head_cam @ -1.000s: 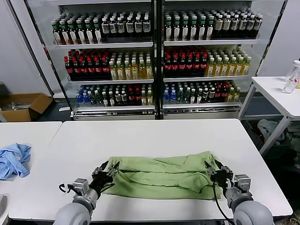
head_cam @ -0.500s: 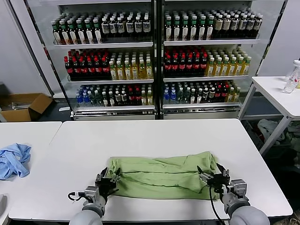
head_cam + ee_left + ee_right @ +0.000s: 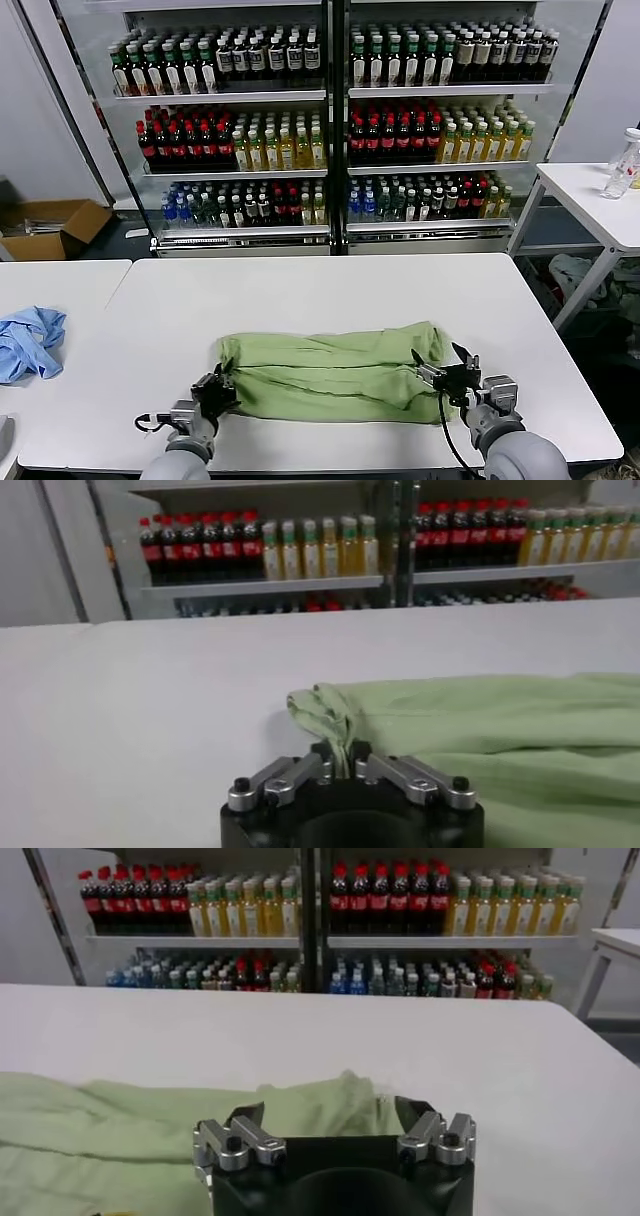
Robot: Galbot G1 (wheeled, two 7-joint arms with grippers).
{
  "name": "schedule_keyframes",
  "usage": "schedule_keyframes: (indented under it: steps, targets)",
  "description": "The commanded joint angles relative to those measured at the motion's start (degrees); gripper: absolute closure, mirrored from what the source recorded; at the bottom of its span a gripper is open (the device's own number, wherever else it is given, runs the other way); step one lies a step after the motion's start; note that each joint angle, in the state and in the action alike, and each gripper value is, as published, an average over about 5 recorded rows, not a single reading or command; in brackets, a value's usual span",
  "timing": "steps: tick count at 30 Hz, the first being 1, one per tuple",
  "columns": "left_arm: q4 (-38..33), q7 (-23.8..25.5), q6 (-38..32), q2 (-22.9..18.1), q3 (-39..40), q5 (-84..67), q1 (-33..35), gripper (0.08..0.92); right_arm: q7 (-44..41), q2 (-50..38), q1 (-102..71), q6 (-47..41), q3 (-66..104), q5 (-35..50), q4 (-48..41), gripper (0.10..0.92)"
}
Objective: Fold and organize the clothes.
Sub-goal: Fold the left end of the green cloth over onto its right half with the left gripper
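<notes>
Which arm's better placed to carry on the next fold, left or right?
Left, probably. Its tool is pinched shut on the green polo shirt edge. The right tool sits at the other end, fingers spread, with no clear grip.

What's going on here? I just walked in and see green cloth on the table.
A two-armed robot is folding a light green shirt on a white table. The left gripper pinches the shirt's left end, shut on a bunch of fabric. The right gripper sits at the right end. The shirt lies in a long band across the table's near side.
</notes>
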Motion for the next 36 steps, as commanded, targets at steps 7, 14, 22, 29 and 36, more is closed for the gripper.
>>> schedule_keyframes:
  steps: [7,14,22,29,36]
  targets:
    - [-3.59,4.08,-4.54,10.53,-21.37,-18.25,2.46,0.898,-0.57,-0.04,4.47,2.08,-2.24,-1.16,-0.82,0.203]
    - [-17.75,9.11,-4.82,4.77,-13.5,-34.19,3.82,0.898,-0.67,0.41,5.85,1.89,-3.06,-1.16,-1.6,0.203]
    - [-15.62,9.96,-3.51,-2.64,-1.99,-46.65,0.01,0.898,-0.86,0.81,5.95,2.11,-2.69,-1.45,-2.03,0.203]
    - [-9.03,8.85,-3.27,-8.45,3.55,-47.19,-7.61,0.898,-1.12,1.96,4.86,2.14,-1.82,-2.34,-1.23,0.203]
    - [-4.36,8.89,-3.36,-10.08,13.01,-42.12,-9.65,0.898,-1.21,0.51,5.68,2.11,-2.1,-1.33,-1.61,0.203]
